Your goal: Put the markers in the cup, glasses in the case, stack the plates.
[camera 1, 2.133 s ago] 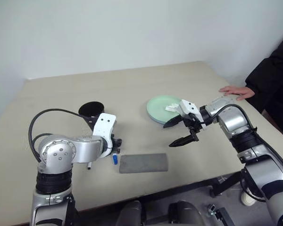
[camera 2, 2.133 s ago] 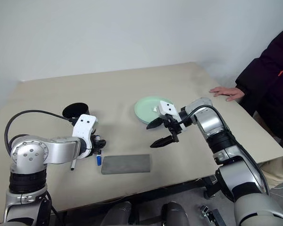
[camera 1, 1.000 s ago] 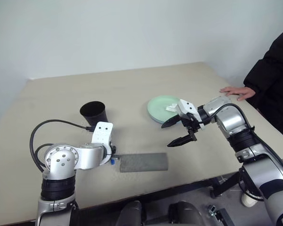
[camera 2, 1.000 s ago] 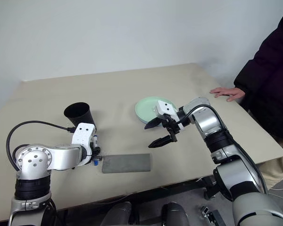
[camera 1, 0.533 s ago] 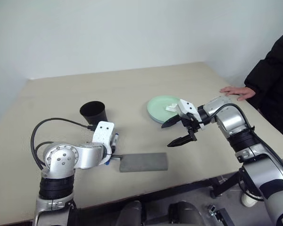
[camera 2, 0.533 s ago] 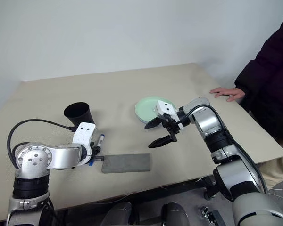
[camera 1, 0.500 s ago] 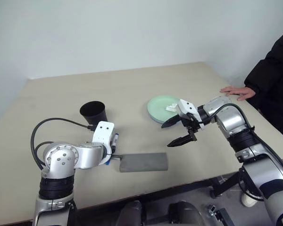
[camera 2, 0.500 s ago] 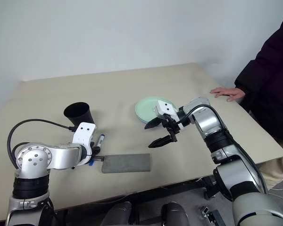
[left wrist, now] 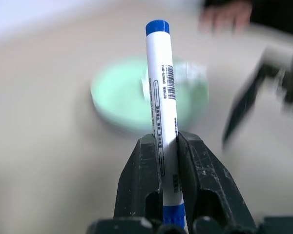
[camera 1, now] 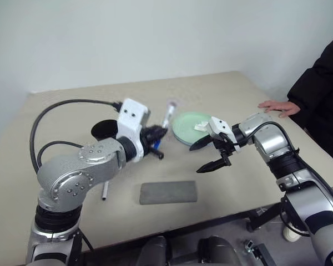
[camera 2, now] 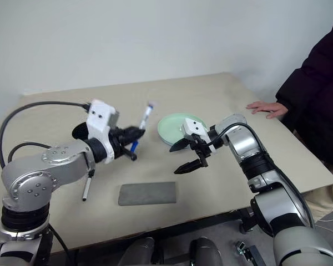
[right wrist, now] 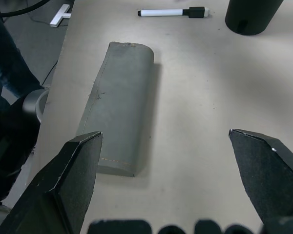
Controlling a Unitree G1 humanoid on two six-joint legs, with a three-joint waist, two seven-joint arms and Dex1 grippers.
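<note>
My left gripper [camera 1: 157,137] is shut on the blue-capped marker [left wrist: 160,97] and holds it in the air, tilted upward, just right of the black cup [camera 1: 104,128]. My left arm partly hides the cup. The black-capped marker [camera 1: 105,192] lies on the table near the left arm. The grey case [camera 1: 168,192] lies closed at the front. A mint green plate [camera 1: 184,123] sits at centre with a white tissue [camera 1: 201,127] on it. My right gripper [camera 1: 204,155] hovers open beside the plate, above the table past the case [right wrist: 119,102]. The glasses are out of view.
A person's hand [camera 1: 280,107] rests on the table's right edge, with a dark sleeve behind it. A black cable [camera 1: 61,105] loops from my left arm above the table's left side. The tabletop [camera 1: 100,94] is beige and backs onto a pale wall.
My left gripper has lifted the blue-capped marker off the table beside the case and swung it up and to the right, beside the cup. The right arm has not moved.
</note>
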